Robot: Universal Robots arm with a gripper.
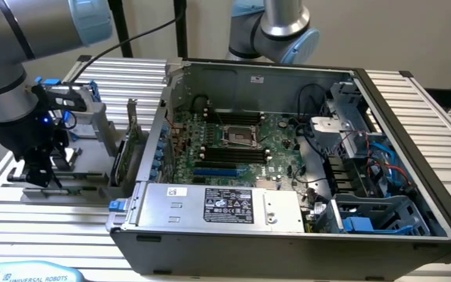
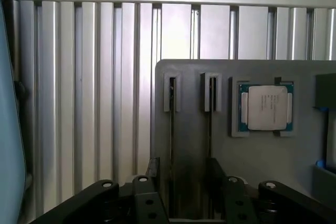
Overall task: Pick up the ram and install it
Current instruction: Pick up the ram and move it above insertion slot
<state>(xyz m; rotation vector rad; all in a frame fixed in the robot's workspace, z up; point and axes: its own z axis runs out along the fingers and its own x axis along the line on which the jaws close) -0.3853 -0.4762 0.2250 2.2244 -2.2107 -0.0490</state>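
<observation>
In the wrist view a grey holder plate (image 2: 252, 150) carries two narrow slotted stands. A thin dark stick stands edge-on in each, which I take for the ram (image 2: 171, 129) and a second stick (image 2: 211, 124). My gripper (image 2: 186, 195) hangs just above them, open, with its black fingers (image 2: 152, 179) set outside the two edges and touching neither. In the exterior view the gripper (image 1: 41, 176) is low over the holder (image 1: 77, 191), to the exterior view's left of the open computer case (image 1: 288, 235). The motherboard's black memory slots (image 1: 234, 154) lie inside the case.
A square silver processor chip (image 2: 265, 107) sits in a pocket on the holder. A larger green expansion card (image 1: 127, 147) stands upright between the holder and the case wall. A second arm (image 1: 276, 29) rises behind the case. The ribbed aluminium table (image 1: 45, 223) runs all around.
</observation>
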